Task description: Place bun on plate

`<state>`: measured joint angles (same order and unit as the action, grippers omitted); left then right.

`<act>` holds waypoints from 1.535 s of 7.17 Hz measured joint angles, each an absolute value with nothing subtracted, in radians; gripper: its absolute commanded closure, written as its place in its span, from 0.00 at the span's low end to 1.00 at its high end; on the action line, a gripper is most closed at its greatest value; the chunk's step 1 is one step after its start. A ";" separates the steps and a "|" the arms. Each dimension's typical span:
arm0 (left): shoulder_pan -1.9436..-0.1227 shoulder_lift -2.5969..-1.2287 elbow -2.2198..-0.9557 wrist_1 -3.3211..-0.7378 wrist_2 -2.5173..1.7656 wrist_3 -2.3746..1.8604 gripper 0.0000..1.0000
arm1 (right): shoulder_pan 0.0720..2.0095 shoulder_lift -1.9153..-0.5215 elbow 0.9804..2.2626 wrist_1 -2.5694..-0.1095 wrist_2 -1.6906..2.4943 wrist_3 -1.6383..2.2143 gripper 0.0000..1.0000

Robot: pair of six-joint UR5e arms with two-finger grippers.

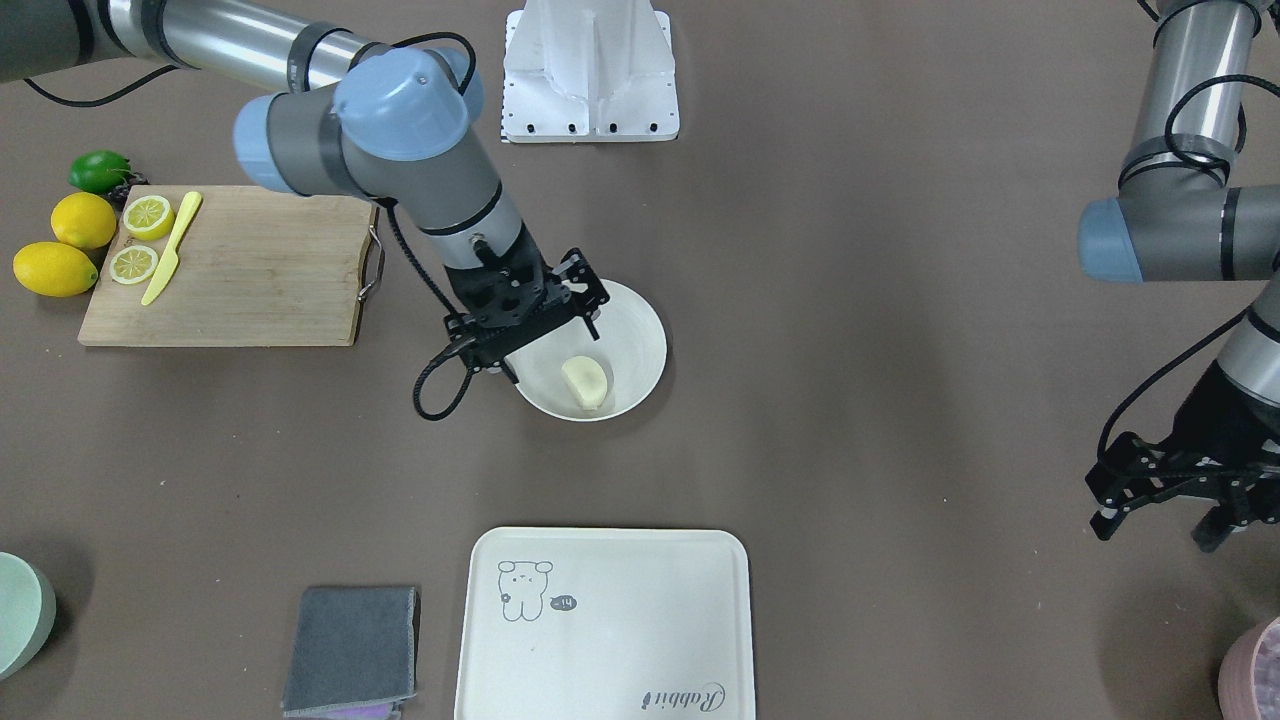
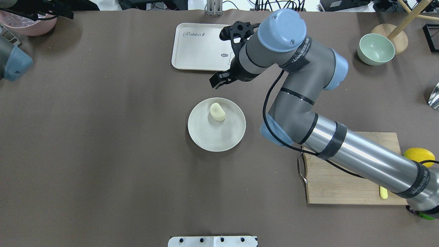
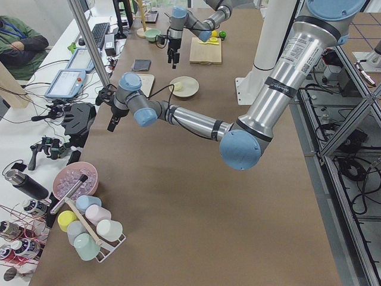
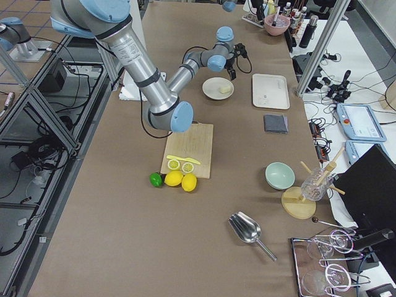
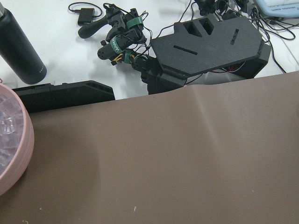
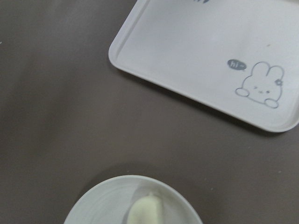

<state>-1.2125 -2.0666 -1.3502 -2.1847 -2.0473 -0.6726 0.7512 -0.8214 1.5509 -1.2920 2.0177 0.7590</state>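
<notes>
The bun point(image 1: 586, 382) point(image 2: 217, 112), a small pale cream lump, lies on the round off-white plate point(image 1: 642, 322) point(image 2: 219, 141), toward the rim nearest the tray. My right gripper point(image 1: 551, 349) hovers over the plate's tray-side rim, raised off the bun, open and holding nothing. The right wrist view looks down on the bun point(image 6: 147, 211) and the plate's edge point(image 6: 100, 200), with no fingers showing. My left gripper point(image 1: 1160, 528) hangs open and empty far off at the table's end, above bare table.
A cream tray point(image 1: 620, 640) point(image 2: 195, 48) with a rabbit drawing lies beyond the plate. A wooden cutting board point(image 1: 250, 270) holds lemon halves and a yellow knife, with whole lemons beside it. A grey cloth point(image 1: 350, 650), a green bowl point(image 2: 375, 49) and a pink bowl point(image 2: 31, 25) sit at the edges.
</notes>
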 measured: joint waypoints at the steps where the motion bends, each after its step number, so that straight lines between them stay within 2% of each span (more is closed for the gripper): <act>1: -1.256 -2.069 -1.348 -2.143 -2.092 -0.668 0.02 | 0.841 -0.822 1.550 -1.341 2.088 0.674 0.00; 5: -1.473 -2.084 -1.276 -1.958 -2.292 -0.565 0.02 | 1.165 -0.843 1.541 -1.604 2.262 0.327 0.00; 8: -1.586 -2.099 -1.270 -1.714 -2.331 -0.384 0.02 | 1.353 -0.978 1.551 -1.647 2.320 0.197 0.00; 11: -1.636 -2.052 -1.281 -1.676 -2.384 -0.313 0.02 | 1.445 -1.101 1.555 -1.640 2.320 0.124 0.00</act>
<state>-1.6363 -2.0522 -1.2814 -1.6763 -2.3837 -0.3129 1.4447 -1.1011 1.5550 -1.6401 2.3195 0.1242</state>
